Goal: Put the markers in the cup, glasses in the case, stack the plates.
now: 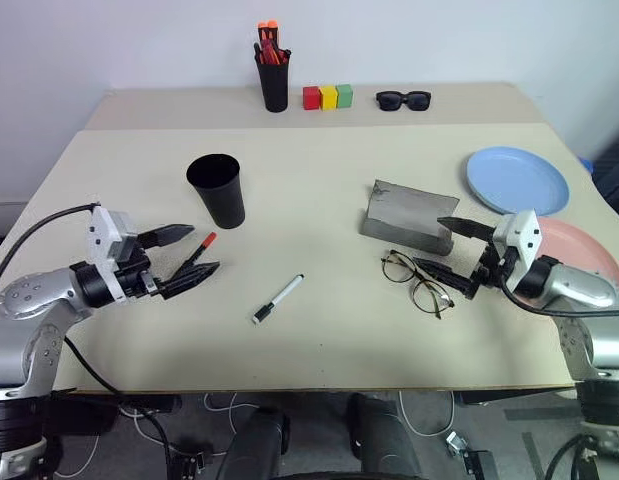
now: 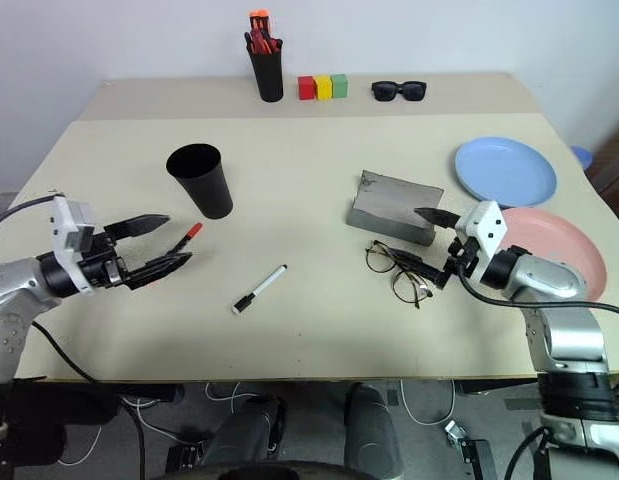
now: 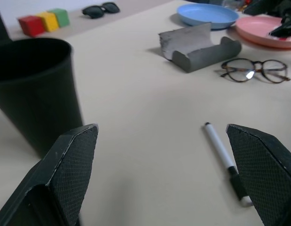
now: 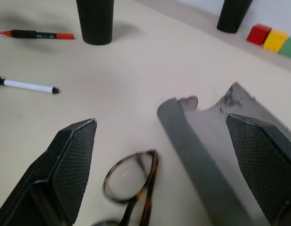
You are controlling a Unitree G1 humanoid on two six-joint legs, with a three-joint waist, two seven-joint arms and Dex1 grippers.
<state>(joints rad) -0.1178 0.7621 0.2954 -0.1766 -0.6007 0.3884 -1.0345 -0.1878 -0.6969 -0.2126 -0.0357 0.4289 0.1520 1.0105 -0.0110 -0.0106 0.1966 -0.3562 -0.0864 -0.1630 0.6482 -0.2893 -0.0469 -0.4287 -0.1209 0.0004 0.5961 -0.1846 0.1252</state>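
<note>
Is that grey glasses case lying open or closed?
Open: the case has its lid raised, showing the hollow inside, and the glasses lie beside it on the table.

A narrow black pen holder (image 1: 275, 82) with orange-capped pens stands at the far edge of the beige table (image 1: 319, 330). Beside it sit red (image 1: 311, 97), yellow (image 1: 328, 96) and green (image 1: 344, 95) cubes in a touching row, then chunky black sunglasses (image 1: 403, 99).

No legible text appears; the red-capped marker (image 4: 39, 34), by the left gripper's fingertips, carries small print too fine to read
</note>
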